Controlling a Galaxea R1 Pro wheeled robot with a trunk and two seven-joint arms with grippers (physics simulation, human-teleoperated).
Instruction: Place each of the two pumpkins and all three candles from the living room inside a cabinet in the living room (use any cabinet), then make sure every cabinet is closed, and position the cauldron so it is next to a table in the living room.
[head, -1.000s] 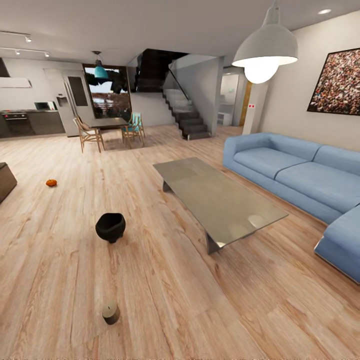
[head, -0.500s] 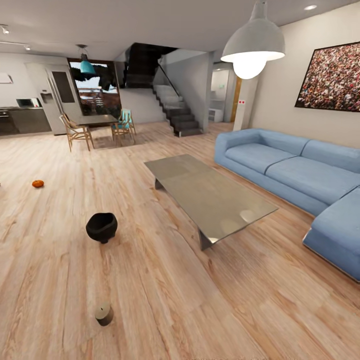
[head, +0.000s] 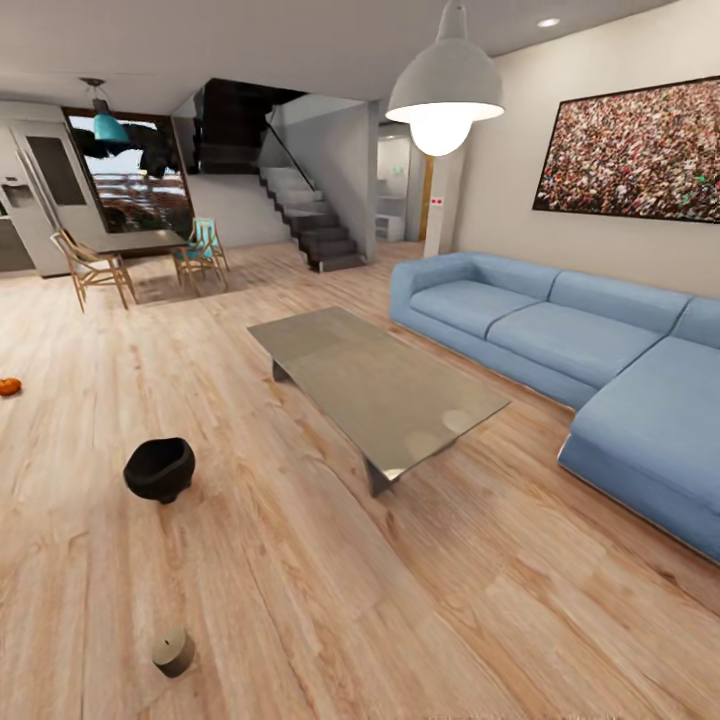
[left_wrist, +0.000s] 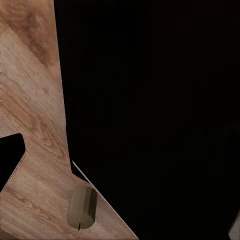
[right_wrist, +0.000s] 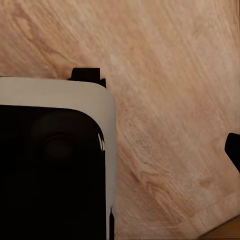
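Observation:
In the head view the black cauldron (head: 160, 468) stands on the wood floor, well left of the grey metal-topped table (head: 375, 385) and apart from it. A stubby grey-brown candle (head: 174, 652) lies on the floor near the lower left; the left wrist view shows this candle (left_wrist: 82, 207) beside the robot's dark body. One orange pumpkin (head: 8, 386) sits at the far left edge. A kitchen cabinet is partly in view at the left edge. Only dark edge slivers that may be fingers appear in the wrist views, and nothing is held there.
A blue corner sofa (head: 600, 380) runs along the right side behind the table. A dining table with chairs (head: 130, 255) stands at the back left, a staircase (head: 310, 220) behind it. A pendant lamp (head: 445, 90) hangs over the table. Open floor lies between cauldron and table.
The whole head view has slid left, so the camera has turned right. Cauldron, candle and pumpkin keep their places on the floor; the pumpkin now sits at the picture's edge.

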